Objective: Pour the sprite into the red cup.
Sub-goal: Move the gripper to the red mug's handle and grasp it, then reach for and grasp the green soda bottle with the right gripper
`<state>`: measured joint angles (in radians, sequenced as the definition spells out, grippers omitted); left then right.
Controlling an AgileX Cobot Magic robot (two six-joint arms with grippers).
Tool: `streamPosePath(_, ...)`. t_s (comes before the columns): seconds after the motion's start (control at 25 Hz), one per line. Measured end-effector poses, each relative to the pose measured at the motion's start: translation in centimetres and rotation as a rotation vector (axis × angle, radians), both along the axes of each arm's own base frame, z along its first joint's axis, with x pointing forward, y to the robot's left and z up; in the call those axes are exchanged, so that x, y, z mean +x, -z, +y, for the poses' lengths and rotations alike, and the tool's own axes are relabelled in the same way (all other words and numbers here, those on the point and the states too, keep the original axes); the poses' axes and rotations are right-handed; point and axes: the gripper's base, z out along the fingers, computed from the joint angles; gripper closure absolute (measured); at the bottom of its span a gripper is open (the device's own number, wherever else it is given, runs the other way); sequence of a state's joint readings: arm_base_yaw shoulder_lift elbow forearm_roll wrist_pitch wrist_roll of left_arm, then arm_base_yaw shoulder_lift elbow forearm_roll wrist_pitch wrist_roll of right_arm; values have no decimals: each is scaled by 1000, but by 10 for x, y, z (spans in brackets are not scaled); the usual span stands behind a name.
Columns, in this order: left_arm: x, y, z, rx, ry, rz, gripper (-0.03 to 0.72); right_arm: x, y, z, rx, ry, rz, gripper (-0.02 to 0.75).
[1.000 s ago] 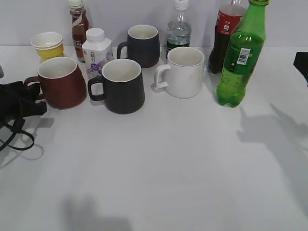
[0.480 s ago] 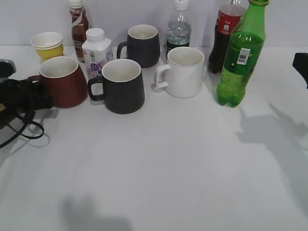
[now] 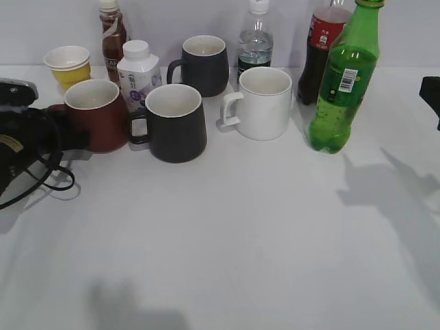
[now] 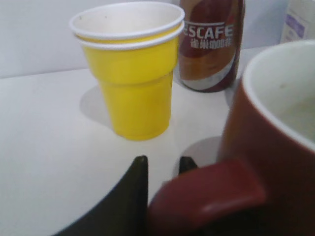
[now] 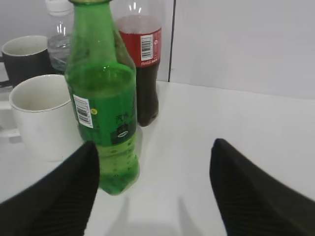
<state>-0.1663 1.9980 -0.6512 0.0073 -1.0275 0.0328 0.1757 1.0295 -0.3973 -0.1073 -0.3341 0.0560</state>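
From where I stand, the left tool partly hides the red cup's handle, and the cup is wholly in frame. The sprite loses its cap at the top edge. The right tool barely enters view.

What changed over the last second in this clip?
The left end effector advanced rightward against the red cup's handle, and the red cup slid right and slightly back, toward the black mug. The sprite, the other cups and the right end effector stayed put.
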Motion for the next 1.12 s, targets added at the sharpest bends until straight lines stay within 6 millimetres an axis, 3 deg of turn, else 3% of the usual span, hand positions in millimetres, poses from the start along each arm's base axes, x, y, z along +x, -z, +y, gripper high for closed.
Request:
streamPosePath(0.16, 7, 1, -1, 0, 2, -21, 595, 0, 1, 1, -17, -10, 0, 232)
streamPosePath(0.44, 6, -3, -1, 2, 7, -30, 602, 6, 9, 8, -67, -97, 7, 236)
streamPosePath(0.6, -16, -18, 2, 10, 9, -22, 610, 14, 20, 18, -35, -182, 22, 234)
streamPosePath(0.72, -38, -41, 6, 3, 9, -75, 612, 25, 30, 24, -10, -219, 37, 196)
streamPosePath(0.84, -58, -62, 9, -1, 16, -117, 613, 42, 39, 28, 3, -235, 60, 158)
streamPosePath(1.12, -100, -87, 6, 28, 93, -140, 612, 87, 67, 39, 41, -255, 102, 149)
